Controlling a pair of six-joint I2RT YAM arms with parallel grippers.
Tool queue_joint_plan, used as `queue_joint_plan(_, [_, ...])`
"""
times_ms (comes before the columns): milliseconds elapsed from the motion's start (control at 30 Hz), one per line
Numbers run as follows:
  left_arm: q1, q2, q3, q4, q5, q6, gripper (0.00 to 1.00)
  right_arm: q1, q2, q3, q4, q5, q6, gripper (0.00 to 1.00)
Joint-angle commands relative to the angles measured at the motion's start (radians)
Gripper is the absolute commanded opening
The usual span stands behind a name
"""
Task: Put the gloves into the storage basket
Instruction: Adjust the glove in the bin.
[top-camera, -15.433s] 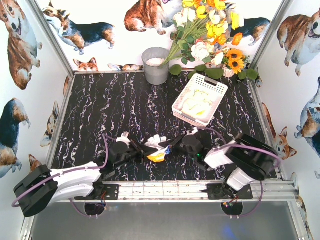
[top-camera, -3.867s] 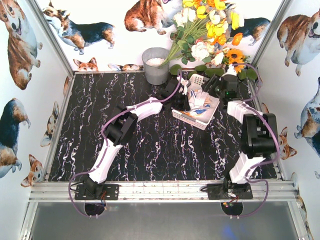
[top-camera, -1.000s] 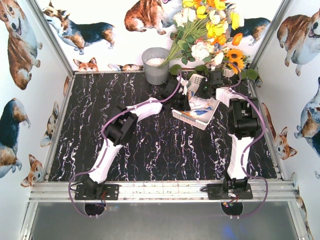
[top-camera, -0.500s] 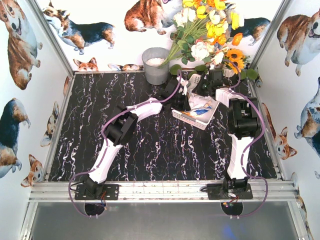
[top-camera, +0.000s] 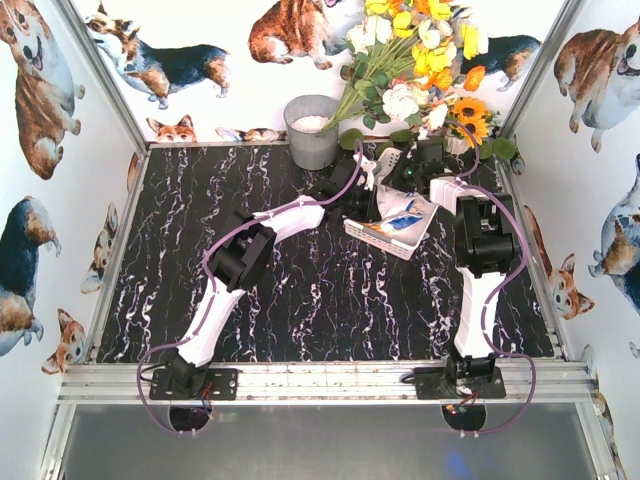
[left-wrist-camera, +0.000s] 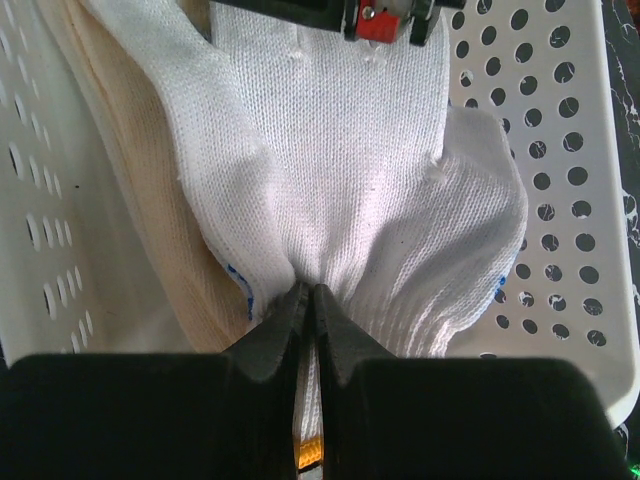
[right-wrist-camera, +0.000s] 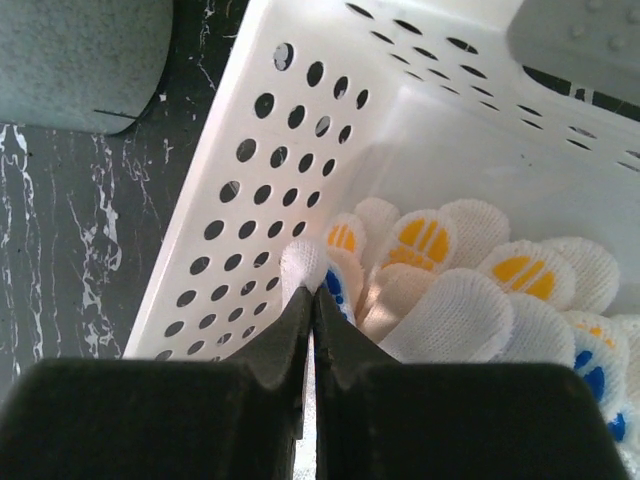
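The gloves (top-camera: 402, 214) lie piled inside the storage basket (top-camera: 372, 236), which sits askew near the far right corner of the counter (top-camera: 250, 190), its long sides running diagonal to the counter edges. In the left wrist view a white glove (left-wrist-camera: 350, 170) of fine ribbed knit lies on top, a cream one tucked beneath it along the left wall, and the pile nearly fills the width between the two walls. The left pincer (left-wrist-camera: 308, 292) is closed on the white glove, the fabric puckering into creases where the dark tips meet. From the right wrist, rounded glove fingertips (right-wrist-camera: 470, 290) show soft knit printed with orange and blue patches, bunched against the basket's long side. The right pincer (right-wrist-camera: 312, 296) is closed too, its tips resting against one blue-marked fingertip just inside that wall; whether any knit is caught between them cannot be told. The basket is smooth white plastic, its walls (right-wrist-camera: 270, 170) pierced with rows of round holes and topped by a flat rim. Both arms crowd over it from the near-left and the right, leaving little room above. A grey metal bucket (top-camera: 312, 130) stands at the far edge just left of the basket, and a spray of flowers (top-camera: 420, 60) leans over the far right corner. The middle, left and near parts of the black, white-veined counter lie open.
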Motion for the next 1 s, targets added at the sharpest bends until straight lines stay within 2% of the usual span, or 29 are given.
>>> queue_joint_plan(0, [0.001, 0.02, -0.034, -0.08, 0.009, 0.016, 0.0, 0.001, 0.011, 0.029, 0.05, 0.023, -0.012, 0.08])
queue_joint_plan(133, [0.0, 0.003, -0.029, -0.082, 0.003, 0.022, 0.0, -0.001, -0.033, 0.02, 0.038, 0.0, -0.025, 0.34])
queue_joint_plan(200, [0.0, -0.004, -0.018, -0.084, 0.005, 0.023, 0.01, -0.002, -0.07, 0.022, 0.016, -0.01, -0.037, 0.41])
queue_joint_plan(267, [0.0, -0.008, 0.001, -0.084, 0.01, 0.02, 0.07, -0.005, -0.115, 0.02, -0.007, -0.022, -0.045, 0.45])
queue_joint_plan(400, [0.0, -0.012, 0.045, -0.068, 0.025, 0.002, 0.14, -0.019, -0.209, -0.021, -0.07, -0.024, -0.042, 0.47])
queue_joint_plan(633, [0.0, -0.057, 0.08, -0.044, 0.023, -0.012, 0.23, -0.032, -0.382, -0.174, -0.197, 0.055, -0.022, 0.42])
queue_joint_plan(833, [0.0, -0.155, 0.005, -0.029, -0.014, 0.005, 0.32, -0.03, -0.468, -0.248, -0.274, 0.035, 0.003, 0.39])
queue_joint_plan(967, [0.0, -0.253, -0.104, -0.009, -0.081, 0.026, 0.4, -0.015, -0.48, -0.265, -0.33, 0.019, 0.0, 0.35])
